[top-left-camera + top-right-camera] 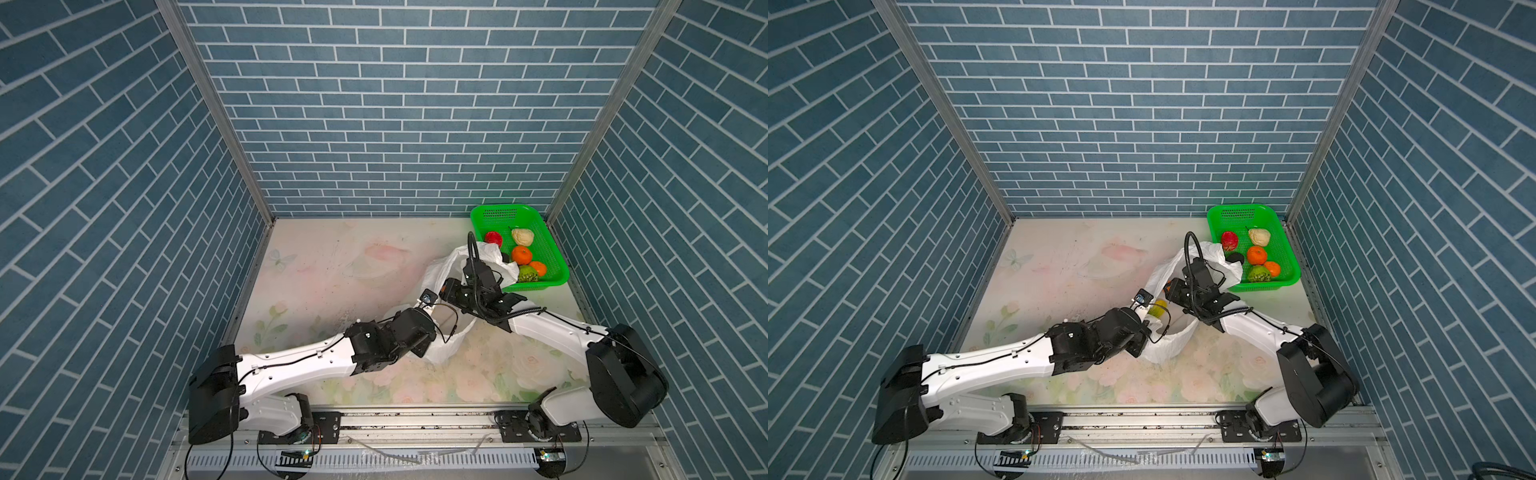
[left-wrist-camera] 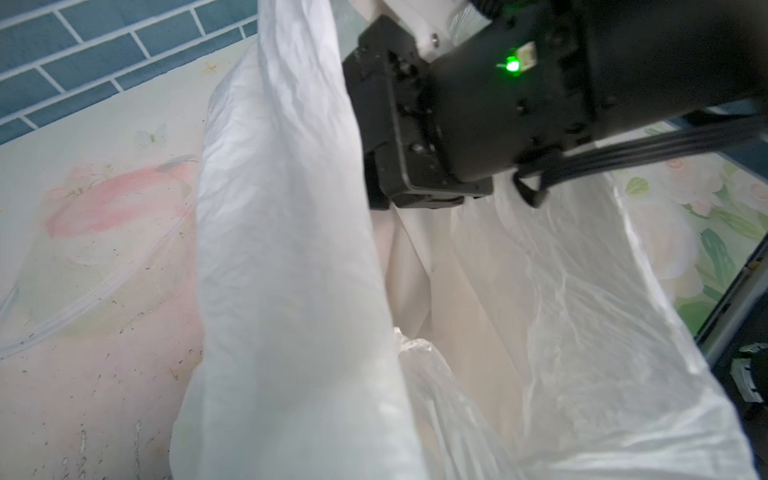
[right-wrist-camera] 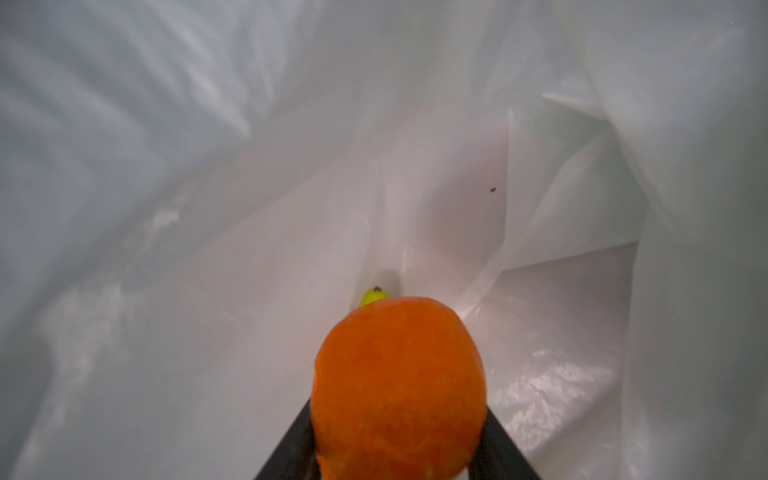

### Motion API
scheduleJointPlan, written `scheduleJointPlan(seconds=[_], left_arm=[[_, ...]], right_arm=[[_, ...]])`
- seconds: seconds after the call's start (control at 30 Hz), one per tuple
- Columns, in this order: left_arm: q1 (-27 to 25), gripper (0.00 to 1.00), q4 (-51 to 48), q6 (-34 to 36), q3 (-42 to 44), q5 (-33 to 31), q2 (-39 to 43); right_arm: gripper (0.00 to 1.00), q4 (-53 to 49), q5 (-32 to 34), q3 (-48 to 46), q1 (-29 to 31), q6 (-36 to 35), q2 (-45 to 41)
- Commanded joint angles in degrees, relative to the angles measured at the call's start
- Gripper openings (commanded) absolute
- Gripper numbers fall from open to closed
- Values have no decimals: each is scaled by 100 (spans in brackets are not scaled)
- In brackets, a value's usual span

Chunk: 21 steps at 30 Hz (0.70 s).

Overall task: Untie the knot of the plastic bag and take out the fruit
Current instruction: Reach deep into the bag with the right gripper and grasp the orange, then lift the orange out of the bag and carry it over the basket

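Blue brick-pattern walls (image 1: 374,124) close the cell on three sides. The table (image 1: 332,270) wears a pale print of roses and one butterfly, with small dark specks on it. At the near edge a metal rail (image 1: 415,419) carries two arms. One green basket (image 1: 1239,214) stands in the far right corner. Six fruits lie in it: one red fruit (image 1: 1229,240), one cream fruit (image 1: 1259,236), two oranges (image 1: 1256,255), one green fruit (image 1: 1259,274) and one dark fruit (image 1: 1235,257), which is half hidden behind the bag.

One plastic bag (image 1: 1167,345) sits right of the middle of the table, with its mouth open and standing up. Its far edge overlaps the near left corner of the basket in both top views. Both arms meet at this mouth. The right gripper (image 3: 399,432) is inside the bag and clamps one orange fruit (image 3: 399,374) between its two dark fingers (image 3: 498,453). Beyond it, deeper in the bag, one yellow-green piece (image 3: 374,296) shows only its tip. The left gripper (image 1: 1145,311) is at the left edge of the bag and is closed. The film covers its fingertips, so one cannot tell if it pinches the bag.
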<state>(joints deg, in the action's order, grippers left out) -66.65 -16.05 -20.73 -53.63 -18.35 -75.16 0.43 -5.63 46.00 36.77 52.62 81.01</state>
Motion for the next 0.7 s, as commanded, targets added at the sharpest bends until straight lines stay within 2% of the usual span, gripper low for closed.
scheduleJointPlan(seconds=[0.0, 0.2, 0.37, 0.67], left_arm=[[122, 0, -69, 76, 81, -173, 103], [275, 0, -65, 235, -5, -124, 89], [280, 0, -23, 249, 10, 120, 121], [277, 0, -10, 365, -8, 466, 186]], right_arm=[[47, -864, -163, -53, 251, -324, -410], [47, -1889, 27, 293, 650, -762, -925], [47, -2653, 411, 804, 708, -1087, -1312], [48, -3108, 474, 1824, 654, -1401, -1439]])
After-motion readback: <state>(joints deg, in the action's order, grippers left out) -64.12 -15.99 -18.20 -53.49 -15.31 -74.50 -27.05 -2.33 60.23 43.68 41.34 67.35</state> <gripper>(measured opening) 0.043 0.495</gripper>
